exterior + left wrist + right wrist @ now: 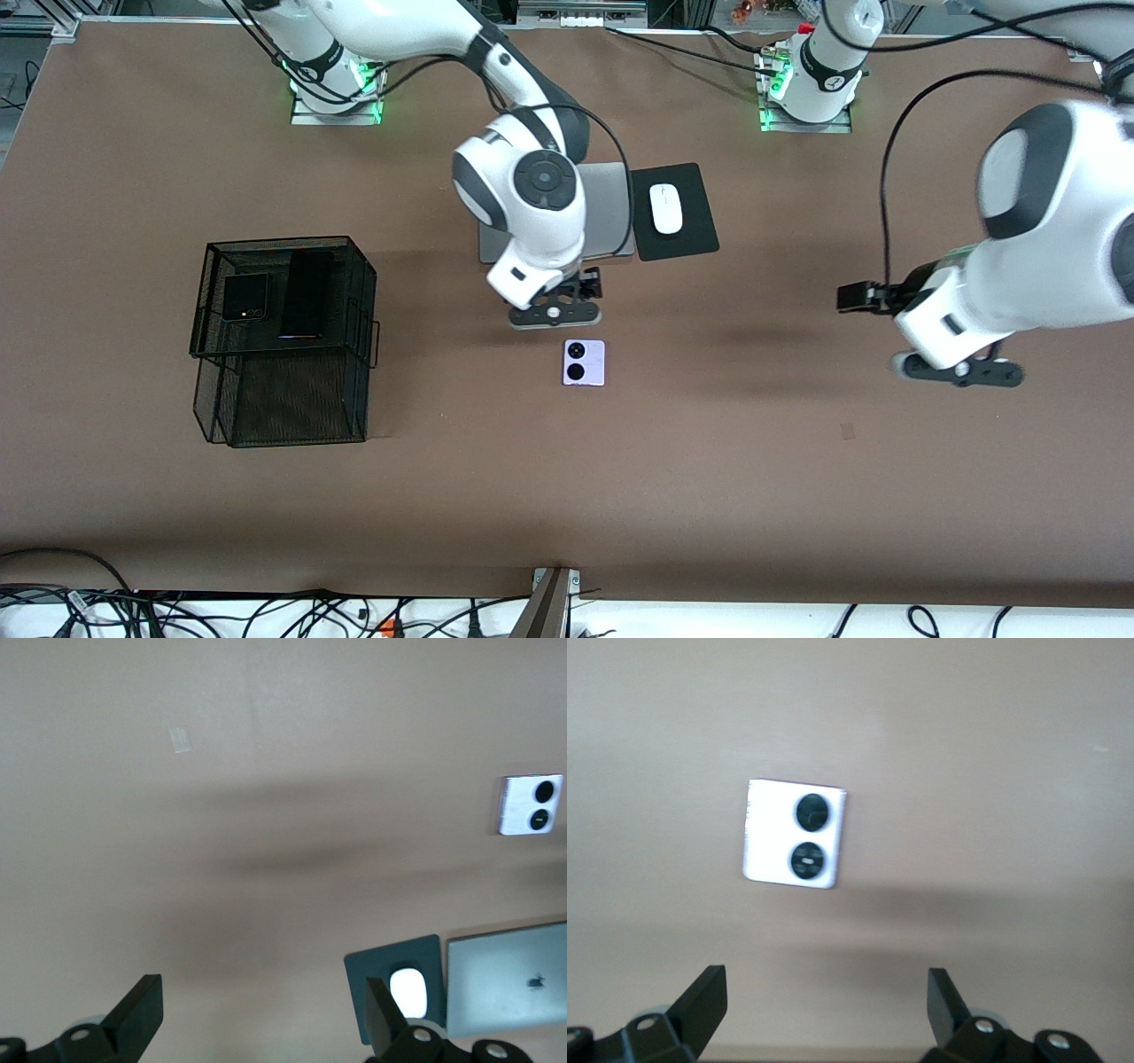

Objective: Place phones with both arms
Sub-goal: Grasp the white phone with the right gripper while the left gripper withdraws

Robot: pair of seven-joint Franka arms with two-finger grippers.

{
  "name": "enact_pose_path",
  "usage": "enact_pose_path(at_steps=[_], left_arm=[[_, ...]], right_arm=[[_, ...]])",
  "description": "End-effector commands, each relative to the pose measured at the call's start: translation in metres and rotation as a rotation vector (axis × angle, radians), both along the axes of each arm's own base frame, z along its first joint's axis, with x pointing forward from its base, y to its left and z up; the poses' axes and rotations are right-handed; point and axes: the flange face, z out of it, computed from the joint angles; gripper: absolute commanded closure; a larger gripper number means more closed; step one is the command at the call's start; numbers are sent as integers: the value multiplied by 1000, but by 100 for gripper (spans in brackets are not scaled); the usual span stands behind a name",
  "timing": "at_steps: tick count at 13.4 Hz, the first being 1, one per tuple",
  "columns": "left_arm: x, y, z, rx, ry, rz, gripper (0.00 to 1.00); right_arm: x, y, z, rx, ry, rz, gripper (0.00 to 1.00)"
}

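Right end effector [824, 1001], fingers spread, above lilac phone [796, 833]; fingertips in view.

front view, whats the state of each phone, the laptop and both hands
lilac-white folded phone: flat on table, untouched
dark folded phone: on basket top
black slab phone: beside it on basket
laptop: closed
right hand: open, empty, over table near lilac phone
left hand: open, empty, over bare table

We see a brown desk [797, 496]. Directly on it lie a lilac-white folded phone [584, 362] near the middle, a grey laptop [611, 208] and a black mouse pad [675, 212] toward the robots' edge, and a black wire-mesh basket [283, 346] toward the right arm's end.
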Motion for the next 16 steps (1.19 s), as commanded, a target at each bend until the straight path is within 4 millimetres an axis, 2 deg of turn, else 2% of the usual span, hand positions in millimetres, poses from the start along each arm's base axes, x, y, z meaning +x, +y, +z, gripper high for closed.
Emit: enact_pose_path(at_steps=[1,4,6,8,11,13,16], left_arm=[[-25,28,29,-8,-21,-18,0],[-34,55,35,82,-36,-88,0],[-46,78,37,79,-65,-59,0],[-68,88,38,77,-153,-38,0],[-90,92,43,89,-236,-29,0],[-103,94,43,132,-264,-43,0],[-103,99,38,137,-260,-31,0]], right_arm=[[-5,24,-26,19,-40,-1,0],[-6,29,-65,10,-76,-21,0],[-7,33,-76,16,-97,-8,0],[6,26,-83,52,-125,-59,0],[27,11,-81,93,-156,-143,0],[38,8,-82,124,-180,-201,0],[47,12,-100,142,-197,-325,0]])
